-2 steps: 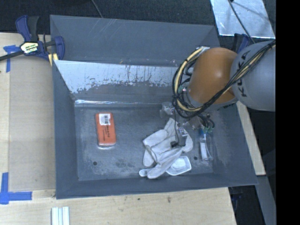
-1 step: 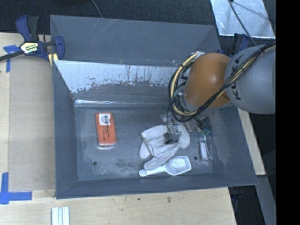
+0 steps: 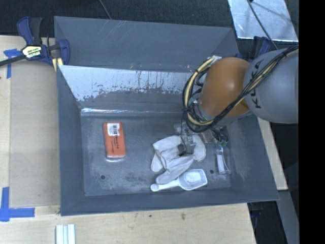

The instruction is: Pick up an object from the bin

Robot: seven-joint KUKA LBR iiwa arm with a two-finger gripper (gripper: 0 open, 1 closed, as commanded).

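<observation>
Hand [image 3: 186, 147]: hanging low over a crumpled white cloth [image 3: 167, 155] — apart or together, cannot tell.
Cloth: lying right of centre in the grey metal bin [image 3: 71, 136], touching a white plastic scoop [image 3: 193, 179].

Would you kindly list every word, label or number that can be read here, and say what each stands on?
"KU": black letters on the grey arm, beside its cables; any further letters are hidden.
White label on the orange box: its print is too small to read.
No other text can be read.
</observation>
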